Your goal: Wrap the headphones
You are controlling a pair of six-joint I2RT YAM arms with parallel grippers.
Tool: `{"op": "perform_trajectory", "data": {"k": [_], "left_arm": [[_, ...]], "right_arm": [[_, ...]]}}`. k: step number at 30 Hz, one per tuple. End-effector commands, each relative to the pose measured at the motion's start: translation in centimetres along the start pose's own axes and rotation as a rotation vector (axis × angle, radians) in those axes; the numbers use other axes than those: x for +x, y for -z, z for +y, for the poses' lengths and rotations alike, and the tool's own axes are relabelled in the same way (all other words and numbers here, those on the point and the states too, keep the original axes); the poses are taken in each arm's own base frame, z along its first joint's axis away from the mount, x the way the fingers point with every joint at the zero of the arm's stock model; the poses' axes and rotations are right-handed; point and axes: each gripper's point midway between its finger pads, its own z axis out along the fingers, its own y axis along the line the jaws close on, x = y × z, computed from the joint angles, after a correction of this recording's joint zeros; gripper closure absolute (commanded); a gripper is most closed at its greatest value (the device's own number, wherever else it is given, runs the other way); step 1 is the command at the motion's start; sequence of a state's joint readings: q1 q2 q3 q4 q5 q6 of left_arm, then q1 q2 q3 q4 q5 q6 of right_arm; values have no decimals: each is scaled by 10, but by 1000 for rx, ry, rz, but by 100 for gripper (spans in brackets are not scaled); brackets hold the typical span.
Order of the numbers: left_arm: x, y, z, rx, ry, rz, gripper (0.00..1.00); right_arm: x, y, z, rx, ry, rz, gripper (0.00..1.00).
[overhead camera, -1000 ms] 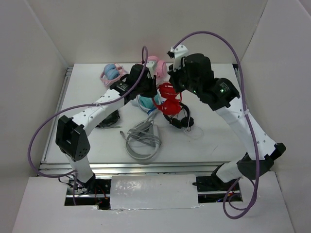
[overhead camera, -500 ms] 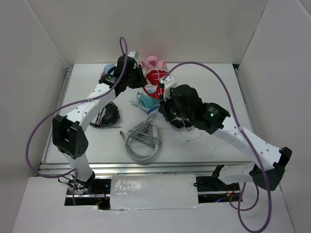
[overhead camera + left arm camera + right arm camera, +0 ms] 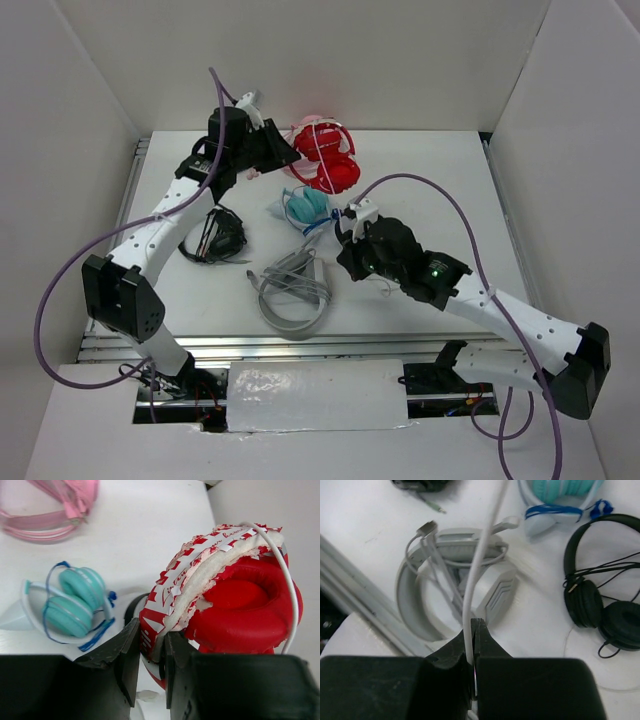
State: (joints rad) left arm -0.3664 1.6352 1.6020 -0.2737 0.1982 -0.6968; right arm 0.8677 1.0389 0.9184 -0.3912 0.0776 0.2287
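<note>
L gripper (image 3: pixel 150 636) clamped on headphones (image 3: pixel 240 605) band, wall (image 3: pixel 260 505) close at its right. R gripper (image 3: pixel 472 630) pinched on white cable (image 3: pixel 485 545); grey headset (image 3: pixel 495 595) just ahead, bench edge (image 3: pixel 370 597) left.

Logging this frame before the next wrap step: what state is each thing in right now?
red headphones: held up, clamped in the left gripper
white cable: pinched in the right gripper
teal headphones: lying flat, untouched
grey headphones: lying flat, cable piled on them
black headphones: lying flat, cable wrapped around them
pink headphones: lying flat, partly out of frame
</note>
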Motion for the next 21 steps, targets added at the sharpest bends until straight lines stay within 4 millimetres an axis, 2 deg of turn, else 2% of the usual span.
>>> {"op": "perform_trajectory", "data": {"k": [1, 7, 10, 13, 14, 15, 19, 21], "left_arm": [[-43, 37, -64, 241, -10, -109, 100], [-54, 59, -91, 336, -30, -114, 100], [-57, 73, -110, 416, -54, -111, 100], [-58, 86, -121, 451, -69, -101, 100], [-59, 89, -122, 453, -76, -101, 100], [-61, 96, -127, 464, -83, -106, 100], [-62, 117, -142, 520, -109, -108, 100], [-66, 131, -151, 541, -123, -122, 100]], "right_arm": [[-20, -9, -17, 63, -44, -114, 97], [-6, -25, -48, 142, -32, -161, 92], [-5, -30, -65, 180, 23, -254, 82], [-5, -33, -79, 190, 54, -339, 73], [-5, -34, -81, 183, 57, -356, 71], [-6, -35, -83, 174, 59, -375, 66], [-12, -42, -83, 100, 85, -417, 62], [-13, -43, -84, 69, 94, -430, 56]]}}
